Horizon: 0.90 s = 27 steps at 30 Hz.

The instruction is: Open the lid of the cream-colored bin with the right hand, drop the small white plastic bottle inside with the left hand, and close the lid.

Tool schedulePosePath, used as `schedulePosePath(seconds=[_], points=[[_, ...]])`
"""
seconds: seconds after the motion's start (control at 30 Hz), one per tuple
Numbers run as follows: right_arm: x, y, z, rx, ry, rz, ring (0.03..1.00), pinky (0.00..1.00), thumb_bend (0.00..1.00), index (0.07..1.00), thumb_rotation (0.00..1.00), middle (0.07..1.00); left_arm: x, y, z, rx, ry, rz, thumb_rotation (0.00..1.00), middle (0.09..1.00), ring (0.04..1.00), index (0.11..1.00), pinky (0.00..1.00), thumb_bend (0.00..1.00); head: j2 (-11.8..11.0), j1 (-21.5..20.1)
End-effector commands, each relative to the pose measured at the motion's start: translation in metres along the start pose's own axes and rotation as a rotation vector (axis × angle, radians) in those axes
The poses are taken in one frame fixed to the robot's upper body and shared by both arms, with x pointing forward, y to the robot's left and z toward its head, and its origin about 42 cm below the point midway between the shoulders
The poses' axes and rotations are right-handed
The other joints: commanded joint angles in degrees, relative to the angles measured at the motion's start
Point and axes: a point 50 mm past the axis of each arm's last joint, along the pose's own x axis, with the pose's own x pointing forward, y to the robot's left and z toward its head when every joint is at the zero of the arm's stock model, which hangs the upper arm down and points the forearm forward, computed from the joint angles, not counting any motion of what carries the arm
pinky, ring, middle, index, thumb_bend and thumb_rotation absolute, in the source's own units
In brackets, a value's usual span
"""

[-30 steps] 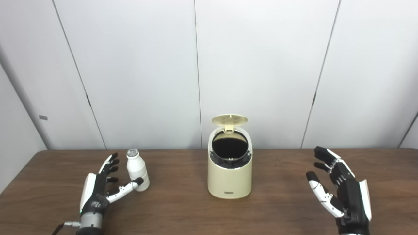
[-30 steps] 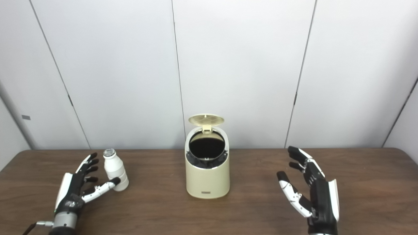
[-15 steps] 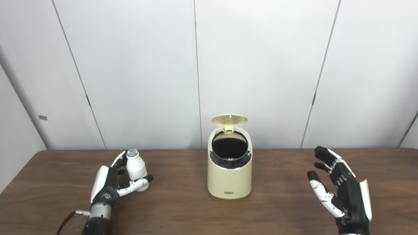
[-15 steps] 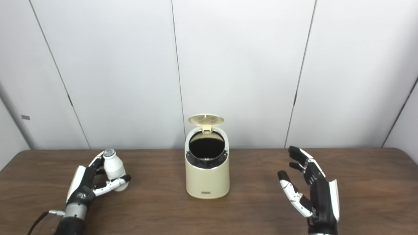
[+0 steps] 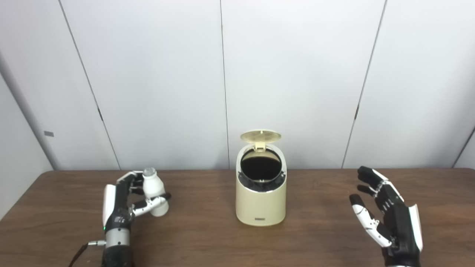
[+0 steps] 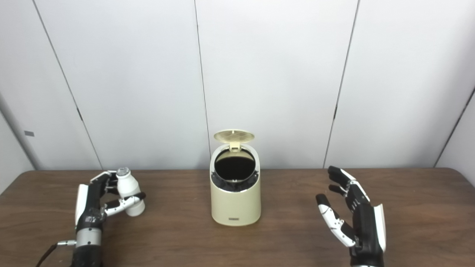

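Note:
The cream-colored bin (image 5: 261,202) stands mid-table with its round lid (image 5: 261,136) flipped up at the back and its dark inside showing. To its left, my left hand (image 5: 120,202) is shut on the small white plastic bottle (image 5: 153,191), thumb across its front and fingers behind it. The bottle is upright with a slight tilt, and whether its base touches the table is unclear. My right hand (image 5: 389,218) hovers open to the right of the bin, palm turned toward it, holding nothing.
The brown wooden table (image 5: 207,237) carries only the bin and bottle. White wall panels (image 5: 289,74) rise directly behind its back edge. A cable (image 5: 79,254) trails from my left wrist.
My left hand has closed around the bottle and turned upright, shifting the bottle slightly. The bin, its raised lid and my right hand have stayed where they were.

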Motion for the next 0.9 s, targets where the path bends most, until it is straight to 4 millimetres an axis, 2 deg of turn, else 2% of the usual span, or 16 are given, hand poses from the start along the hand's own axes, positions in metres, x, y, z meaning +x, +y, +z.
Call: schedulePosePath(seconds=[0.0, 0.17, 0.5, 0.67, 0.87], points=[[0.011, -0.001, 0.013, 0.009, -0.073, -0.008, 0.798, 0.72, 0.20, 0.769, 0.36, 0.791, 0.013, 0.002, 0.011, -0.020, -0.072, 0.054, 0.00, 0.471, 0.429, 0.506, 0.34, 0.51, -0.02, 0.15], [0.010, -0.001, 0.012, 0.005, -0.073, -0.004, 0.797, 0.72, 0.19, 0.769, 0.34, 0.791, 0.013, 0.004, 0.010, -0.023, -0.071, 0.071, 0.00, 0.468, 0.411, 0.511, 0.31, 0.50, 0.09, 0.14], [0.010, 0.000, 0.011, 0.011, -0.072, -0.006, 0.798, 0.72, 0.19, 0.765, 0.31, 0.792, 0.009, 0.005, 0.013, -0.026, -0.092, 0.067, 0.00, 0.466, 0.426, 0.509, 0.33, 0.50, 0.16, -0.14], [0.010, 0.001, 0.009, 0.014, -0.066, -0.012, 0.784, 0.71, 0.20, 0.760, 0.32, 0.782, 0.002, 0.001, 0.034, -0.058, -0.174, 0.047, 0.00, 0.476, 0.426, 0.502, 0.34, 0.50, 0.19, 0.04], [0.012, 0.001, 0.008, -0.002, -0.075, -0.005, 0.793, 0.72, 0.20, 0.765, 0.34, 0.788, -0.006, -0.002, 0.078, -0.130, -0.332, -0.004, 0.00, 0.499, 0.436, 0.477, 0.36, 0.50, -0.01, -0.10]])
